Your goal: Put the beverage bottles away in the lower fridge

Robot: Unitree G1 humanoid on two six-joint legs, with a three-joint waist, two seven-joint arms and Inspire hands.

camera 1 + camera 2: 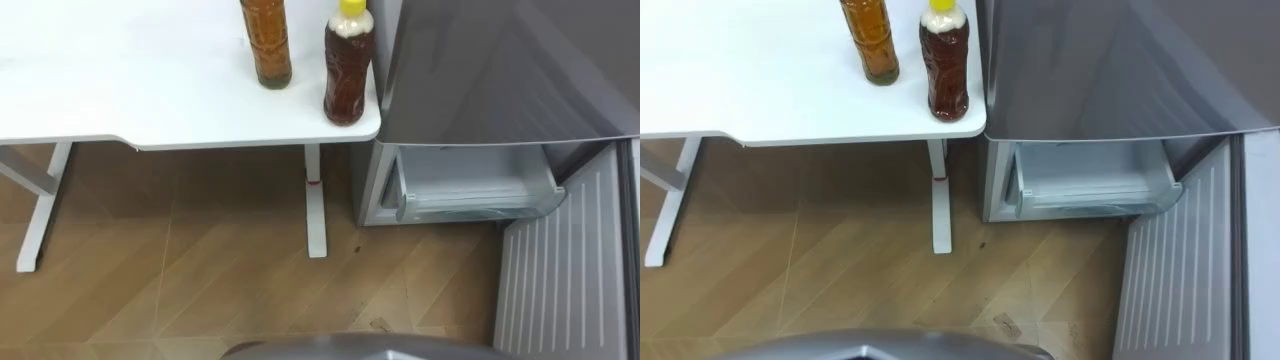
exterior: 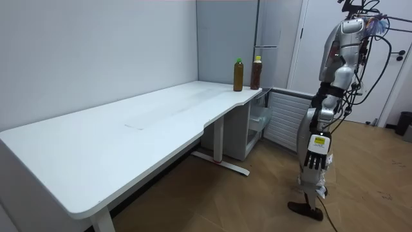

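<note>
My left hand [image 2: 315, 159] hangs at the robot's side in the room view. Its fingers are straight, relaxed and pointing down, and it holds nothing. The robot stands upright on the wooden floor [image 1: 200, 280], facing the table's end and the fridge, near the room view's right and apart from both.

Looking down through the head camera, the nearest thing is the lower fridge door [image 1: 560, 285]. It is swung wide open at my lower right, with its ribbed inner face turned up towards me. Past it the lower compartment stands open, and a pale drawer [image 1: 470, 185] shows under the grey upper door [image 1: 500, 70]. The fridge sits right against the end edge of the white table [image 1: 120, 90].

Both drinks are on the table, neither in the fridge. The yellow-capped bottle [image 1: 348, 70] stands upright at the table's corner next to the fridge, close to the front edge and to the end edge. The second bottle [image 1: 266, 45] stands upright just beside it on the side away from the fridge and a little further back from the front edge. There is a gap between the two, and both hold a brown drink.
</note>
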